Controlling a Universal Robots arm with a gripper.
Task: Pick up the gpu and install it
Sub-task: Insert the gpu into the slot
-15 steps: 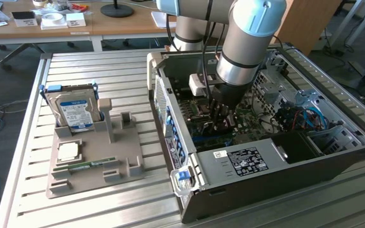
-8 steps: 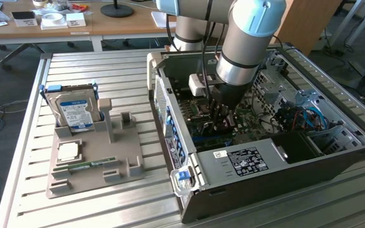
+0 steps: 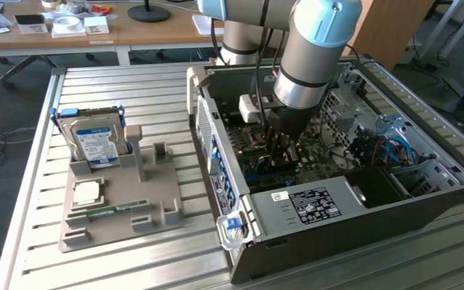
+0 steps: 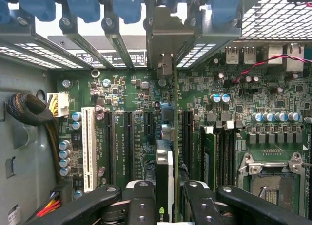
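Slatted metal table (image 3: 135, 266) carries open computer case (image 3: 361, 235) beside grey parts tray (image 3: 111, 232). Gripper (image 4: 168, 205) reaches inside case, clamped on gpu (image 4: 165, 176). Card held edge-on over motherboard (image 4: 122, 88) slots; contact unclear. Hard drive (image 3: 95, 142) stands upright in tray.

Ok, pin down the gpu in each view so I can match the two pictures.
Wrist view: the gpu stands edge-on between the fingers of the end effector, above the expansion slots.
Exterior view: it is at the tip of the end effector, low inside the open computer case, too dark to tell apart from the fingers.
Shared landmark: the green motherboard, which lies on the floor of the case in the exterior view.
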